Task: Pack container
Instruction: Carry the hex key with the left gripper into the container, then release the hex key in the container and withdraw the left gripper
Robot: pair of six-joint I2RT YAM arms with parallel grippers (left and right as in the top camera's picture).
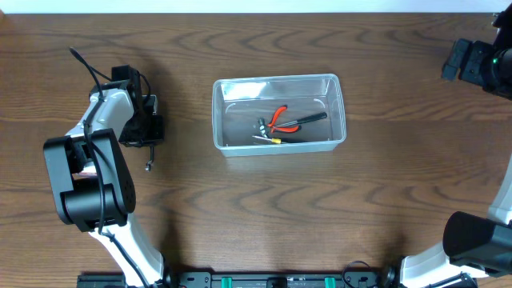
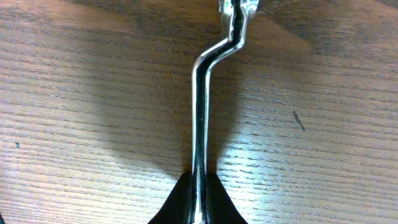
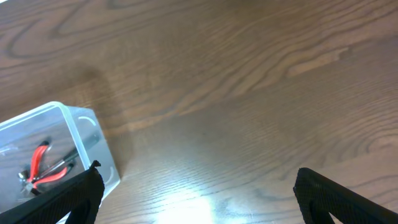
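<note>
Left pincer (image 2: 198,186), down at the bench (image 2: 93,93), clenches a bent chrome tool (image 2: 200,99), likely for the container (image 1: 277,78); right pincer (image 3: 199,199) released, idle.

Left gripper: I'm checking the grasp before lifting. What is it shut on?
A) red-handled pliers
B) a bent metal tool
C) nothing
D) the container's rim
B: the left wrist view shows the left gripper pinching a bent metal tool; the pliers lie in the container.
</note>
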